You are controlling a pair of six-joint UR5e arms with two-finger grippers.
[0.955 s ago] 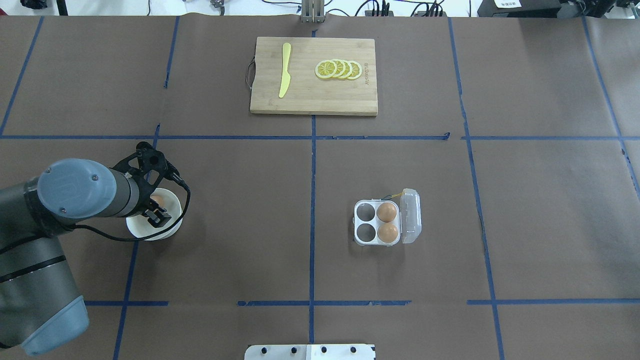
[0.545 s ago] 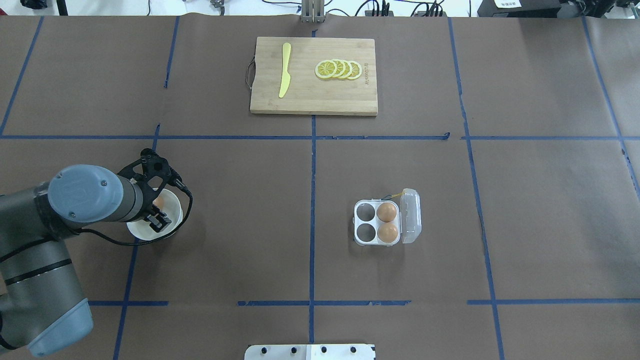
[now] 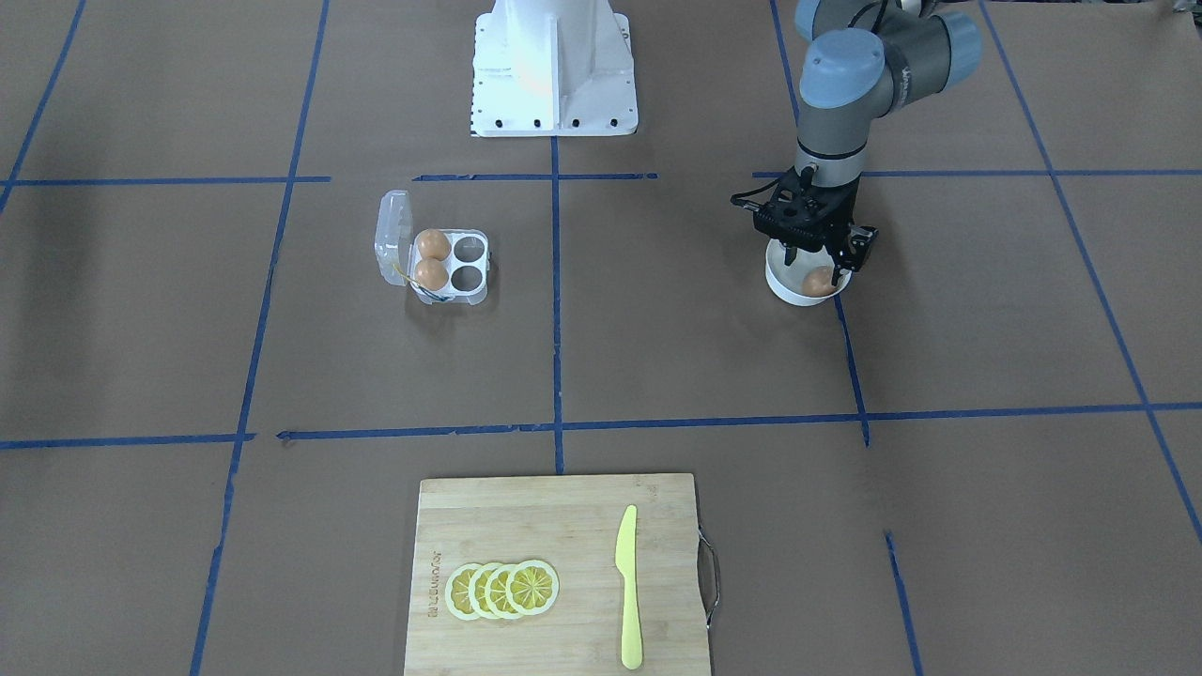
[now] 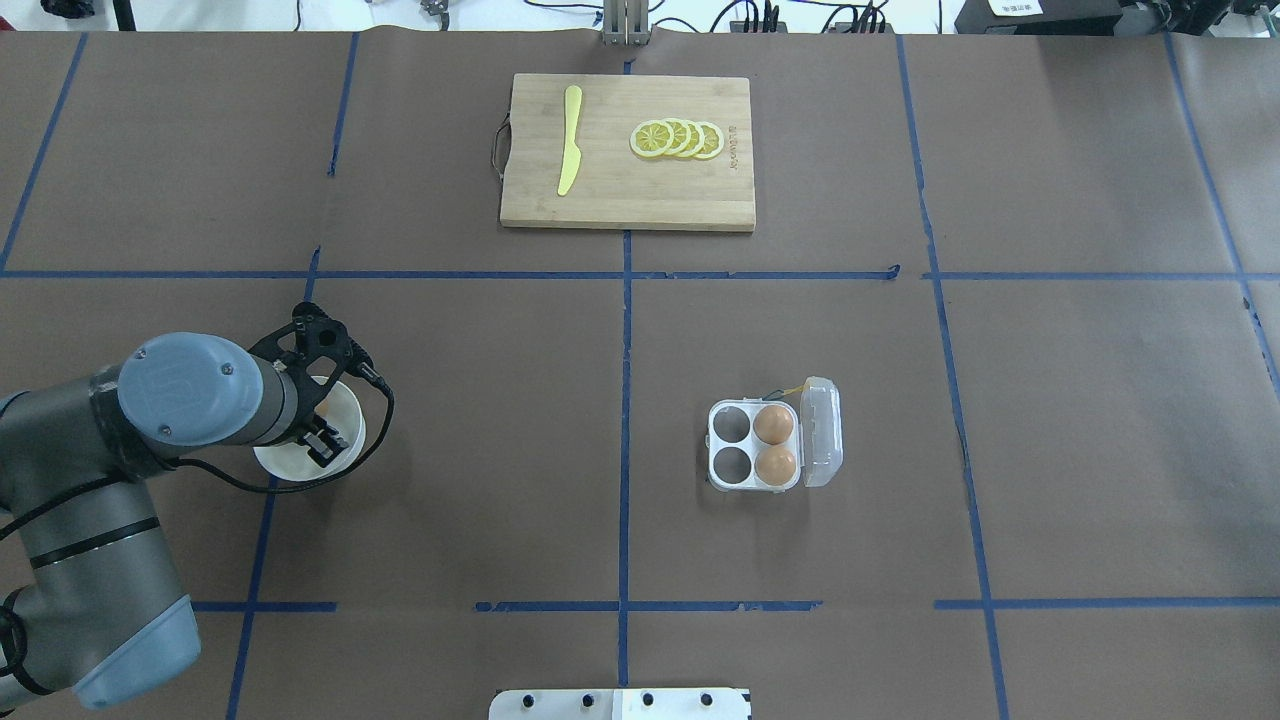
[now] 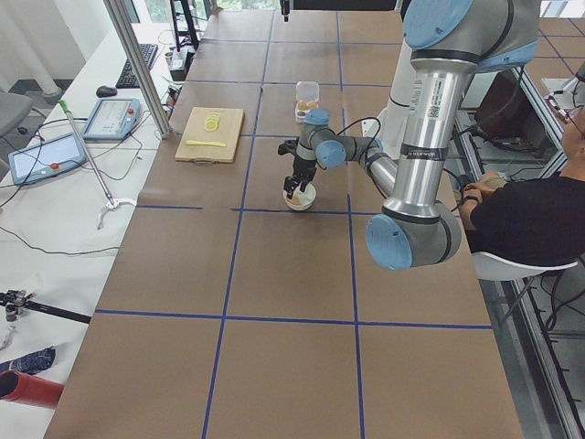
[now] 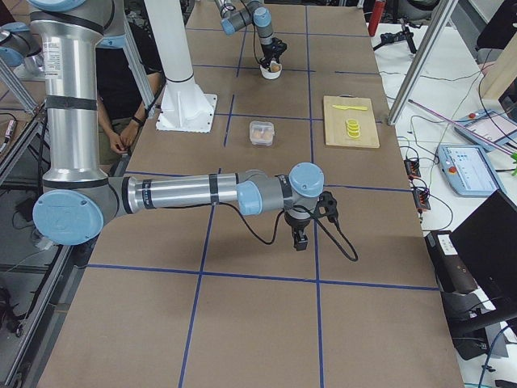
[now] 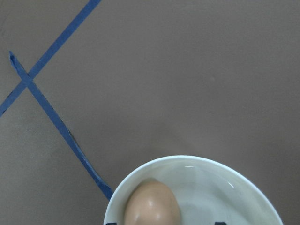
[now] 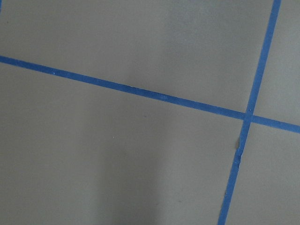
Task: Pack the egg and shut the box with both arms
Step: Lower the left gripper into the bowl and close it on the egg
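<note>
The egg (image 7: pixel 152 206), smooth and orange-brown, lies in a round white bowl (image 4: pixel 288 468) at the table's left; it also shows in the front view (image 3: pixel 818 280). My left gripper (image 3: pixel 816 266) hangs open just over the bowl, one finger on each side of the egg, not touching it. The box (image 4: pixel 713 446) stands right of centre with its clear lid (image 4: pixel 822 432) open. It holds two brown eggs (image 4: pixel 773 424) on the lid side, and its two other holes are empty. My right gripper (image 6: pixel 300 241) shows only in the right side view, low over bare table; it is open.
A wooden cutting board (image 4: pixel 620 195) with lemon slices (image 4: pixel 678 138) and a yellow knife (image 4: pixel 570 140) lies at the far middle. The white pedestal base (image 3: pixel 552 66) stands at the near edge. A seated person (image 5: pixel 521 210) is beside the table.
My left arm's open gripper has come lower over the bowl. The egg, the box and the lid have not moved.
</note>
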